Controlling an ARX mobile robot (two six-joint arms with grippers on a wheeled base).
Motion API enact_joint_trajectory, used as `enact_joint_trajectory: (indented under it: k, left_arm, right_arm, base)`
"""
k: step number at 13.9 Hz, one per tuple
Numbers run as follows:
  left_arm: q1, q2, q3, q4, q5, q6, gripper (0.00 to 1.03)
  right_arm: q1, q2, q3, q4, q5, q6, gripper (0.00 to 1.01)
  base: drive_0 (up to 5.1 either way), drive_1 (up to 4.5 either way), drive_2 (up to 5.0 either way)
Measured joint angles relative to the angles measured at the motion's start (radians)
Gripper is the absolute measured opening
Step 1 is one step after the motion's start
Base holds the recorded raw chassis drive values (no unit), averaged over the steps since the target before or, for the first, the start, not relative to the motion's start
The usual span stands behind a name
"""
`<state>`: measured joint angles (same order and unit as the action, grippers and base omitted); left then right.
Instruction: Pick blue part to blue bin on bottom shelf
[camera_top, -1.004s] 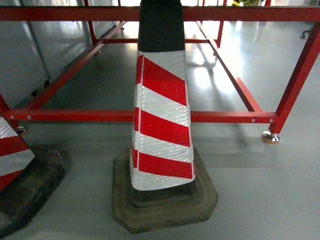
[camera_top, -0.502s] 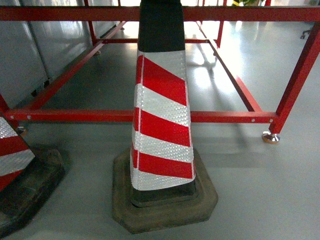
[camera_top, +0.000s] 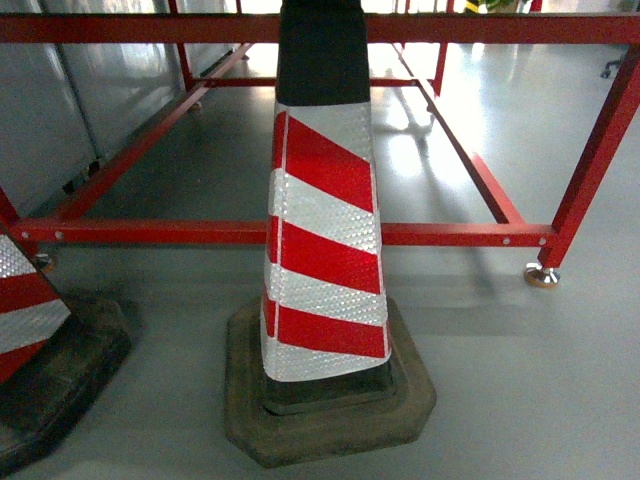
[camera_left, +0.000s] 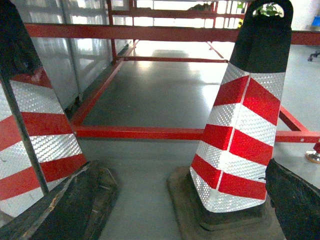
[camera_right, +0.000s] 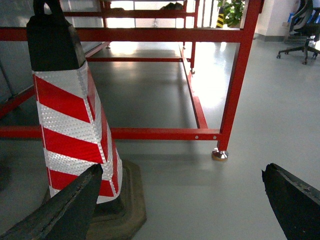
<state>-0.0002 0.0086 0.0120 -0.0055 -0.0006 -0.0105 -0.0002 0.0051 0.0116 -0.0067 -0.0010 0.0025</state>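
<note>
Cones and red frame fill every view; no blue bin or bottom shelf in sight

The head view is taken up by a tall red-and-white striped reflective traffic cone (camera_top: 325, 250) with a black top, standing on a dark octagonal rubber base (camera_top: 330, 415) on the glossy grey floor (camera_top: 530, 380). A second striped cone (camera_top: 25, 310) sits at the left edge. Behind both runs a red-painted steel frame (camera_top: 450, 234) of low rails and posts, with a round metal foot (camera_top: 541, 275) at its right corner.

Neither the blue bin nor the bottom shelf shows in any view, so their look and place cannot be told.

The left tool (camera_left: 165, 200) has its dark fingers (camera_left: 295, 200) spread wide apart, holding nothing. The right tool (camera_right: 180, 200) likewise stands wide apart and empty, its fingers (camera_right: 65, 210) framing the floor. A black office chair (camera_right: 302, 30) stands far right
</note>
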Motion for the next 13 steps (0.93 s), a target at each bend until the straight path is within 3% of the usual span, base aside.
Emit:
enact_joint_trajectory:
  k: [13]
  left_arm:
    - [0.0, 0.0, 0.0, 0.002, -0.001, 0.005, 0.98]
  right_arm:
    - [0.0, 0.0, 0.0, 0.0, 0.0, 0.0, 0.98]
  base:
    - [0.0, 0.0, 0.0]
